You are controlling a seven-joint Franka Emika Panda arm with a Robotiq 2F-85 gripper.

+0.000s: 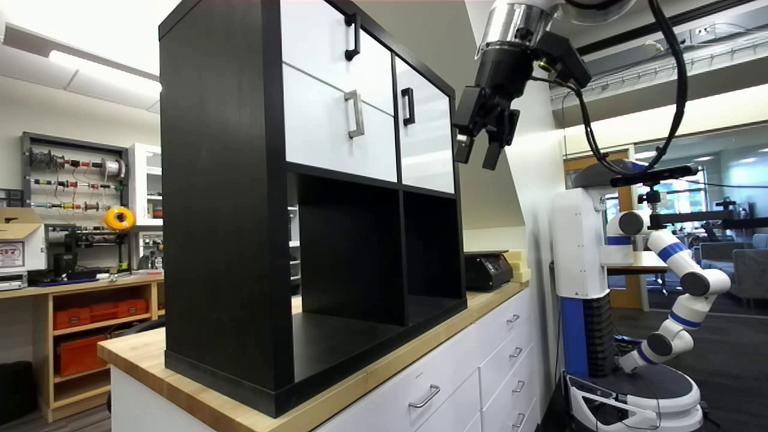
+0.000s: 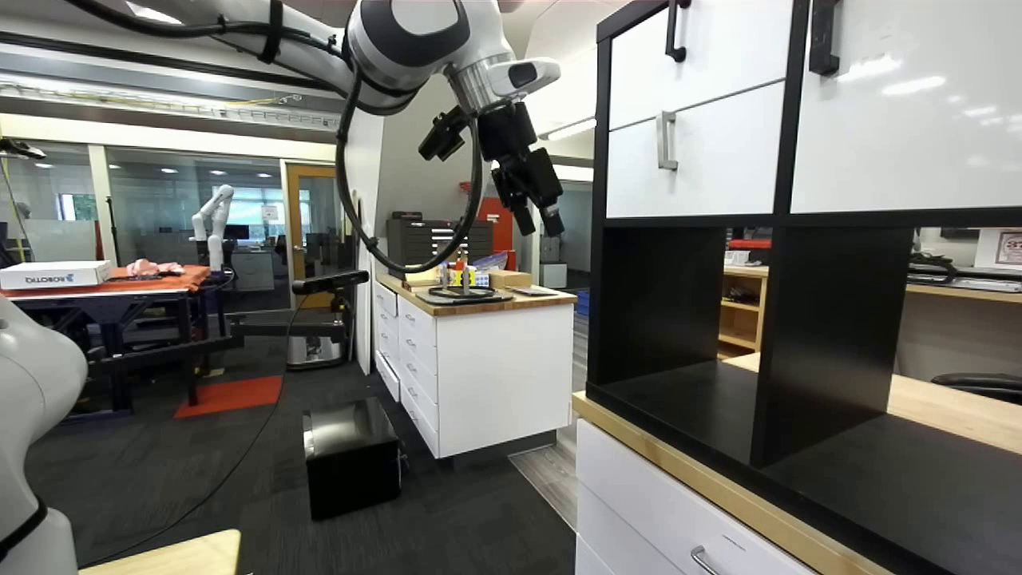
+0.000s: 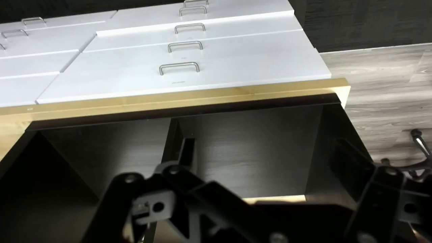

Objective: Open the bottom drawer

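No drawer front shows in the lower row of the black cube shelf (image 1: 213,210). Both lower cells are open in both exterior views, with no drawer in them. In the upper row, two white drawers are stacked in one cell: the upper drawer (image 1: 315,42) has a black handle, the lower one (image 1: 318,129) a silver handle (image 1: 355,114). A white front (image 1: 429,141) with a black handle fills the neighbouring cell. All look shut. My gripper (image 1: 478,153) is open and empty, apart from the shelf, in front of it; its fingers (image 3: 266,158) are wide apart.
The shelf stands on a wooden countertop (image 1: 129,348) over white cabinet drawers (image 3: 175,67) with silver handles. A hanging cable loop (image 2: 351,200) trails from the arm. A black box (image 2: 351,463) is on the floor. A camera stand (image 2: 331,281) is nearby.
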